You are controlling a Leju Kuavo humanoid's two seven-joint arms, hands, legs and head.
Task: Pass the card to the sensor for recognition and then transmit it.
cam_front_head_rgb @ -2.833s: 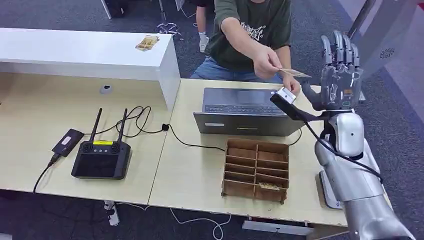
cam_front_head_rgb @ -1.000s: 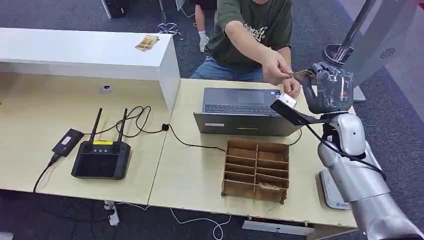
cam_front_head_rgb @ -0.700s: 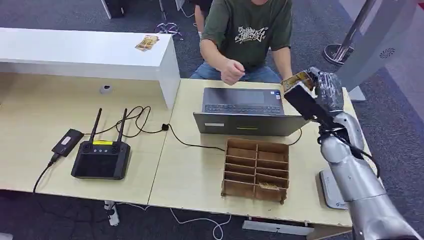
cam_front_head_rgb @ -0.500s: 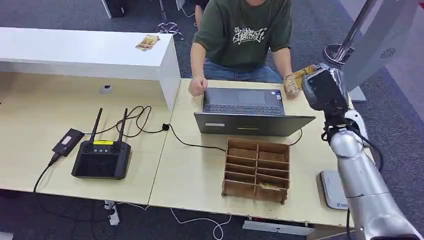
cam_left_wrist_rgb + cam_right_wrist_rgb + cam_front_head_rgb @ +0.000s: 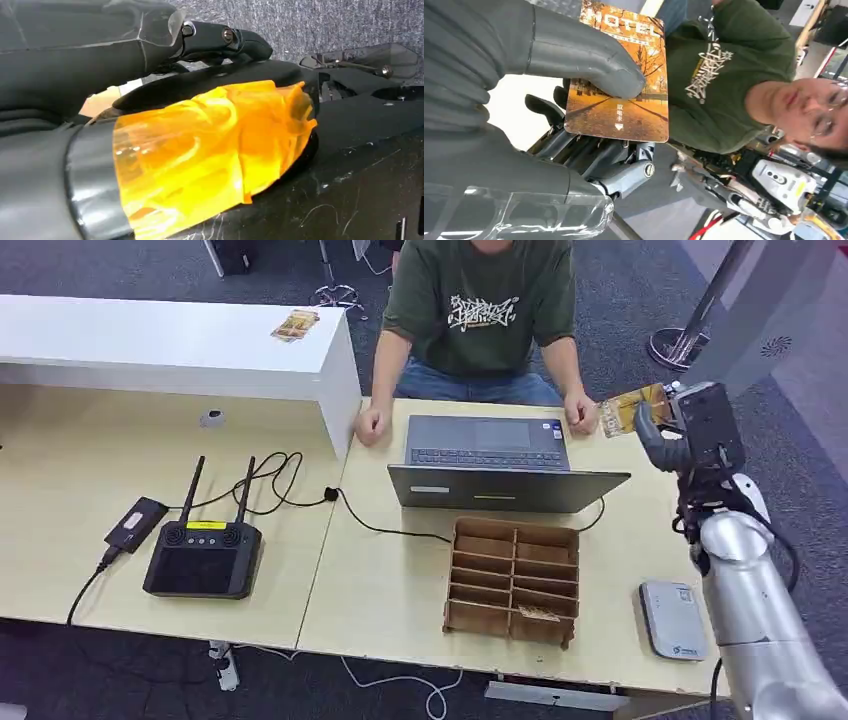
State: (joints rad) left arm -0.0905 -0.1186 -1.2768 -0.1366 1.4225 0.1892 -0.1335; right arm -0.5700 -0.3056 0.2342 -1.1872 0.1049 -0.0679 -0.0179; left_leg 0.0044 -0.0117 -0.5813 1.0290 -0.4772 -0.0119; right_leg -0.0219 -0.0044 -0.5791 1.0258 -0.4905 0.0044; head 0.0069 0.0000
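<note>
**A:** At far left of the pale desk (image 5: 400,590), what sits there?

**B:** A small black box (image 5: 135,524) on a cable, then a black controller (image 5: 203,558) with two upright antennas. Behind them a white counter (image 5: 170,345) carries a small stack of cards (image 5: 294,325) near its right end.

**A:** And at centre?

**B:** A grey laptop (image 5: 490,462) lies open, its screen tipped back toward the robot. A person in a green T-shirt (image 5: 480,305) sits behind it, one hand on the desk at either side of the keyboard. In front of the laptop stands a brown wooden organiser (image 5: 513,580) divided into compartments; something small lies in the compartment at its near right corner.

**A:** Where is the card?

**B:** At the right, off the desk's far corner, just beside the person's hand. The right hand (image 5: 690,430) holds the orange hotel card (image 5: 621,75) raised in the air, the grey thumb (image 5: 574,50) pressing on its printed face and the dark fingers (image 5: 589,150) backing it from behind.

**A:** The sensor?

**B:** A flat grey card reader (image 5: 672,619) lies on the desk's near right corner, beside the silver forearm, well apart from the card.

**A:** The left hand?

**B:** The left wrist view shows dark parts and an orange translucent cover; how that hand's fingers lie I cannot tell
</note>
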